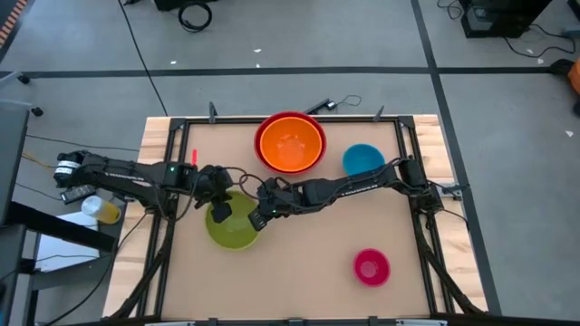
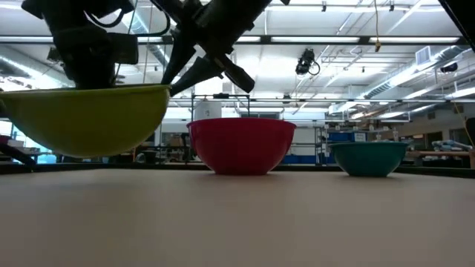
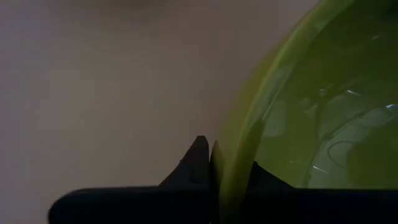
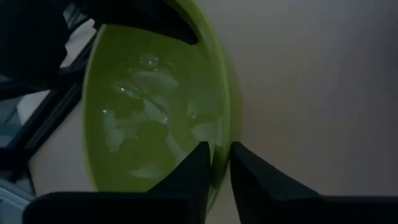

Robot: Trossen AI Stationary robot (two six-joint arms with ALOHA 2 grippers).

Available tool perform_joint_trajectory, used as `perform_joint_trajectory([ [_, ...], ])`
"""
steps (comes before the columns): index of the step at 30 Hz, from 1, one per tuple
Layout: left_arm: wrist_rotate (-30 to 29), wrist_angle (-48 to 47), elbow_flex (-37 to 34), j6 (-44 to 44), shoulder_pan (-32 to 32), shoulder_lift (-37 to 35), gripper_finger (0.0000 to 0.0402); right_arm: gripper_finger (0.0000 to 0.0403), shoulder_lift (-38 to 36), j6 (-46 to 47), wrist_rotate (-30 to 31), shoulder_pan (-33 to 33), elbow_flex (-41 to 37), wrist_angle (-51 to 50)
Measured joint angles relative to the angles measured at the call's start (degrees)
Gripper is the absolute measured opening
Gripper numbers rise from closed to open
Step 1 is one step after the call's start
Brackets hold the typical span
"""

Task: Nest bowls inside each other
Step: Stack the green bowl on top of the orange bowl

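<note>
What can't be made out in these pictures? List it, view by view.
- Low view: the pink bowl does not appear, and the green bowl is cut off by the picture's edge.
- High view: the arms cover the spots where the left gripper and right gripper meet the green bowl's rim.
- Wrist views: the orange bowl and blue bowl lie outside both.

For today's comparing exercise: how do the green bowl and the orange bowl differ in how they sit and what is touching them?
The green bowl hangs lifted off the table, while the orange bowl rests in the red bowl. The green bowl's rim is pinched by the left claw and the right claw; only the red bowl touches the orange bowl. The green bowl is near the left edge; the orange bowl sits by the far edge. Both are round, open side up and empty.
</note>
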Motion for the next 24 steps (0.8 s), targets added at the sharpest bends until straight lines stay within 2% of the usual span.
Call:
perform_joint_trajectory([
  [4,0.5,0.3,0.0,0.2,0.9,0.0,0.0011,0.0090,0.0,-3.4,-1.9,-0.8,-0.1,1.5],
  [7,2.0,2.7,-0.1,0.3,1.2,0.0,0.0012,0.0101,0.0,-6.3,-7.3,-2.2,-0.2,1.7],
  [11,1.0,7.5,-0.2,0.8,1.3,-0.1,0.0032,0.0069,-0.1,-9.1,-9.9,-3.9,-0.2,-1.9],
  [14,-1.2,9.4,-0.2,-0.5,2.0,-0.3,0.0071,0.0031,0.1,-14.3,-9.5,-6.0,1.3,-6.6],
  [22,-0.8,10.2,3.6,-1.7,6.2,-4.9,0.0199,0.0023,-3.5,-29.4,-8.3,-13.4,9.0,-17.5],
  [24,-4.1,10.6,4.8,-0.8,6.7,-6.3,0.0220,0.0023,-5.4,-34.0,-8.6,-16.5,10.4,-17.7],
])
